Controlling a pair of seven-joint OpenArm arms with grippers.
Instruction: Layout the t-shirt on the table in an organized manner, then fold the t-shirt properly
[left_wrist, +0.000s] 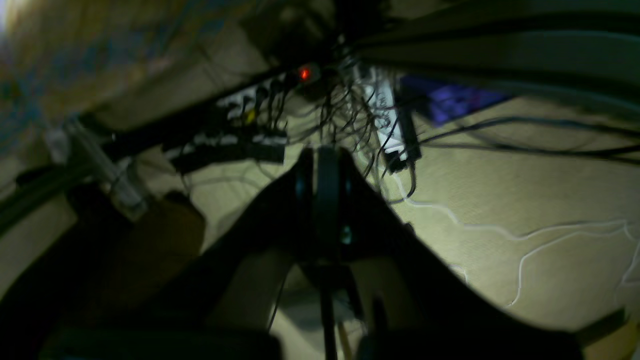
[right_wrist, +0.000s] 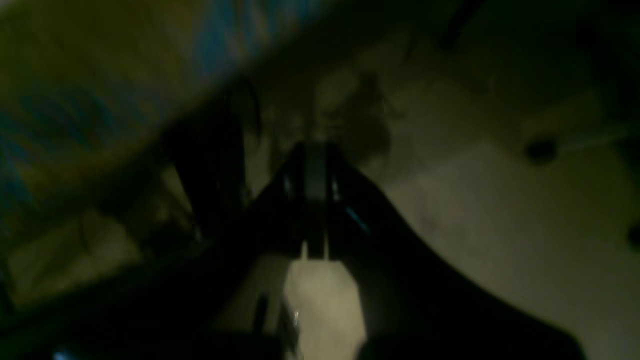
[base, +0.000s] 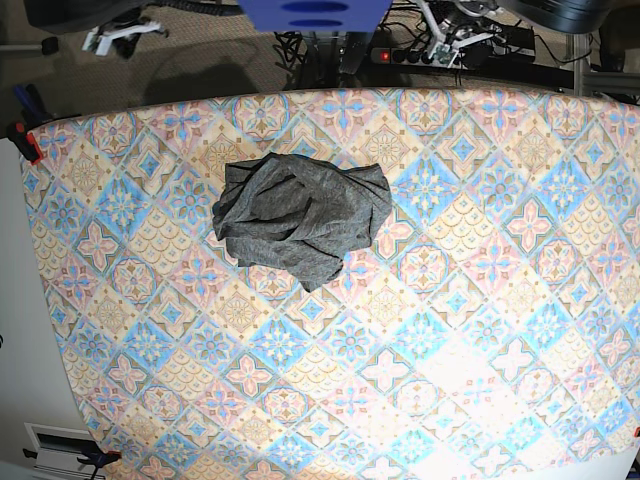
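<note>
crumpled t-shirt (base: 300, 217) on the table (base: 480, 330)

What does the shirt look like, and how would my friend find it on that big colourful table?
Look at the wide table with its cloth of blue, pink and beige diamond tiles. In the upper left-middle part of it, in the base view, sits the t-shirt, a crumpled dark grey heap, not yet spread out. It is the only plain, dark, wrinkly thing on all that bright pattern.

Grey t-shirt (base: 300, 215), pastel diamond-patterned table (base: 480, 330)
</note>
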